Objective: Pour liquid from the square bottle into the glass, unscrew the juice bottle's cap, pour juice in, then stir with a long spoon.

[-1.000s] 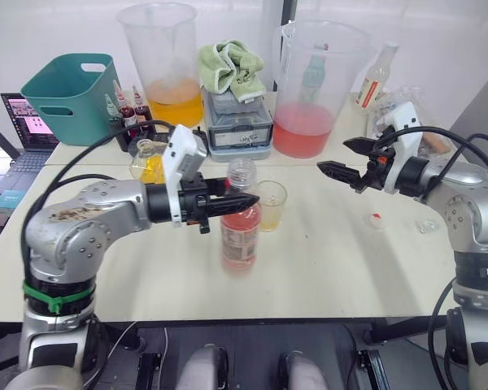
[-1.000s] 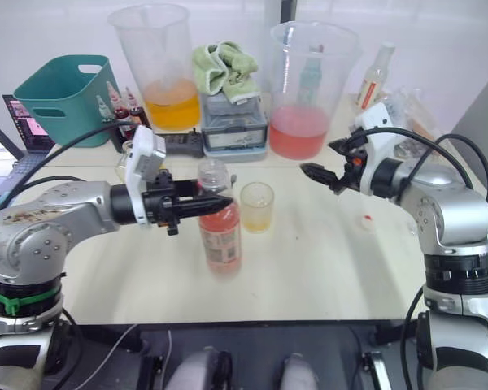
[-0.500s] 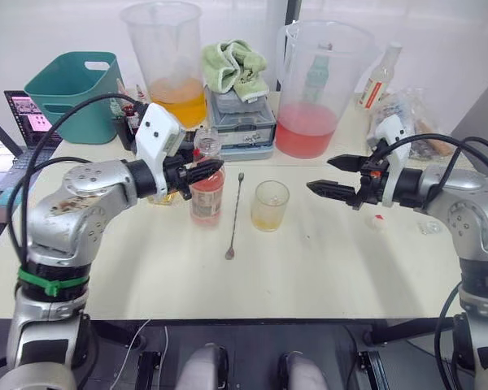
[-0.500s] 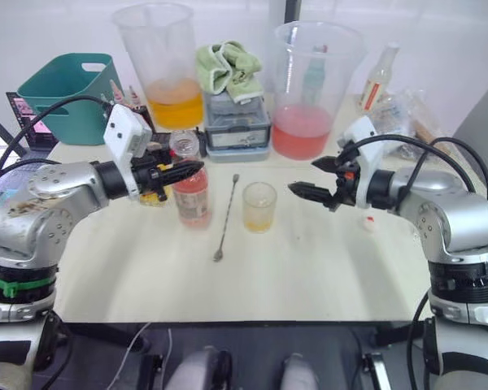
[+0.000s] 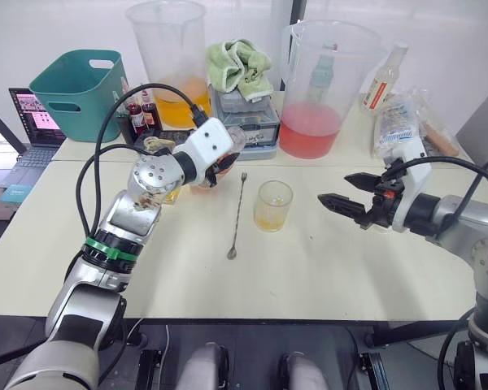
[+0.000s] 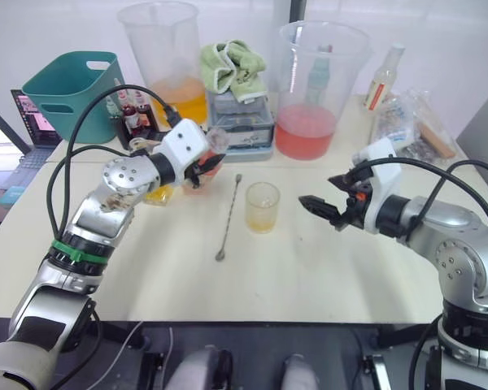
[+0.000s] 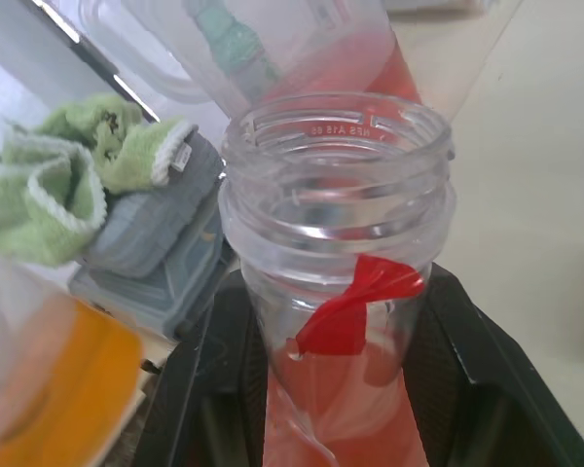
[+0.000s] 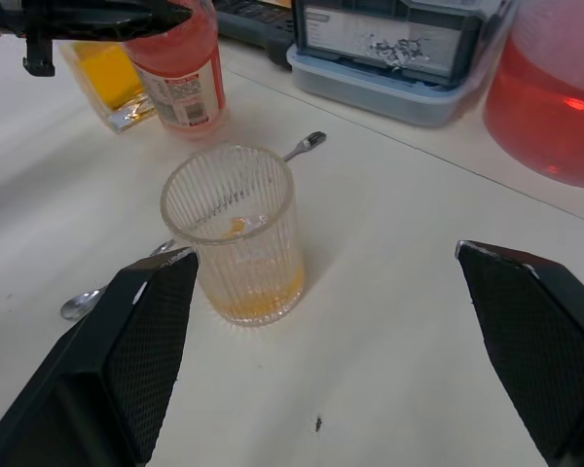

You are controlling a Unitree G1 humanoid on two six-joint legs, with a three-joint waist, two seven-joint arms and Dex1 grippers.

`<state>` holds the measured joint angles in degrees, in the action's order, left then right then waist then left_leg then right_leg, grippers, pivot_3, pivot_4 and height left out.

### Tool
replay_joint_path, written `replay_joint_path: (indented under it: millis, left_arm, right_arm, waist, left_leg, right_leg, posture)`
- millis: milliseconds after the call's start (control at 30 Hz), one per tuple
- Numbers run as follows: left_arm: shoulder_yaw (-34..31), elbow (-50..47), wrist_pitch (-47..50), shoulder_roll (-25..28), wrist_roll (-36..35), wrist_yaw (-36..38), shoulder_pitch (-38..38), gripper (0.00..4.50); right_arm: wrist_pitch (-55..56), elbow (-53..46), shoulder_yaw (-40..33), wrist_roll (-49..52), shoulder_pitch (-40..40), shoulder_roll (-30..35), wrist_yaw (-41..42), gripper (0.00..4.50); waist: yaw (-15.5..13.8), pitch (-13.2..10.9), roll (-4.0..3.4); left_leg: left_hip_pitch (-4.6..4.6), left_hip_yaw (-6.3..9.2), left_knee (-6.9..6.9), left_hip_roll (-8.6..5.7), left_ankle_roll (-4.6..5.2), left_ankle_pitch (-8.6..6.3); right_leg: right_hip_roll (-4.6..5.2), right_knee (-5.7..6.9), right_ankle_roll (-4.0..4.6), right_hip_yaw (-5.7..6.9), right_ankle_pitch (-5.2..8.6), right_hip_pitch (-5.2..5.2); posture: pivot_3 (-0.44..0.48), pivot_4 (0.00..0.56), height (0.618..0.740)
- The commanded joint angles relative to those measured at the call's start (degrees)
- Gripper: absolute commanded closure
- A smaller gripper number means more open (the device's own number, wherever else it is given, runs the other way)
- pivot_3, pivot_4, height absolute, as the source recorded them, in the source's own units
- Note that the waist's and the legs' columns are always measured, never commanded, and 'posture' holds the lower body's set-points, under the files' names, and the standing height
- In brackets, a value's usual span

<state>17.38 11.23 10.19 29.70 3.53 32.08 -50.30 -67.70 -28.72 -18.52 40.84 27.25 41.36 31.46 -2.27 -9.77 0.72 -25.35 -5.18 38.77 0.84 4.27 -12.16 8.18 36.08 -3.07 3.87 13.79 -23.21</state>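
Note:
The juice bottle [image 8: 183,83] is held next to the square bottle [image 8: 112,83], which holds yellow liquid. My left gripper [image 5: 220,162] is shut on the juice bottle's neck [image 7: 336,224]. Its mouth is open and its cap is out of view. The glass [image 5: 273,205] sits mid-table with a little yellow liquid at the bottom. The long spoon [image 5: 237,215] lies flat just left of it. My right gripper [image 5: 333,188] hovers open to the right of the glass, holding nothing.
Two big pitchers, one with orange liquid [image 5: 169,57] and one with red [image 5: 319,85], stand at the back beside a grey box with a green cloth [image 5: 242,69]. A teal basket [image 5: 77,93], dropper bottles [image 5: 142,114] and a laptop [image 5: 34,130] are at back left. A pale bottle [image 5: 384,77] and a plastic bag [image 5: 407,122] are at back right.
My left arm has carried the juice bottle from in front of the glass back and left, down beside the square bottle. The spoon now shows. My right gripper has dropped slightly, still open.

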Motion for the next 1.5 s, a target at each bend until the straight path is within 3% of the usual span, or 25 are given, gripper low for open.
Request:
replay_joint_path:
  millis: [33,233,567,1500]
  left_arm:
    - [2.0,1.9,-11.0,-0.9,7.5,-3.6,-3.6,2.99]
    - [4.1,6.8,-19.8,-3.3,15.1,-7.0,-4.6,2.99]
    - [6.4,9.2,-25.5,-5.0,24.9,-9.3,-4.9,2.99]
    - [7.7,9.8,-27.8,-5.0,35.7,-11.3,-4.7,2.99]
  right_arm:
    - [-1.1,-4.1,-3.8,2.3,-1.1,-0.3,-2.8,0.01]
    - [-1.6,-6.7,-5.7,4.4,-3.5,-0.2,-5.7,0.01]
    - [-1.0,-7.8,-6.4,7.0,-4.8,0.2,-8.3,0.01]
    - [1.0,-9.0,-4.2,9.2,-4.6,-2.7,-13.5,0.01]
  waist:
    - [-0.1,0.0,0.00]
    - [0.0,0.0,0.00]
    - [0.1,0.0,0.00]
    - [0.1,0.0,0.00]
  left_leg:
    - [-0.01,0.02,0.02,0.00,0.02,-0.01]
    - [-0.04,0.02,0.04,0.00,0.09,-0.05]
    - [-0.04,0.02,0.04,0.00,0.12,-0.07]
    - [-0.05,0.03,0.06,0.01,0.13,-0.07]
  right_leg:
    - [0.00,0.01,0.00,0.01,0.00,0.01]
    - [0.02,0.01,0.00,0.02,0.00,-0.01]
    - [0.02,0.02,-0.01,0.03,0.00,-0.03]
    - [0.02,0.06,-0.01,0.03,0.00,-0.03]
  posture:
    - [0.000,0.150,0.736]
    - [0.000,0.150,0.736]
    - [0.000,0.150,0.736]
    - [0.000,0.150,0.736]
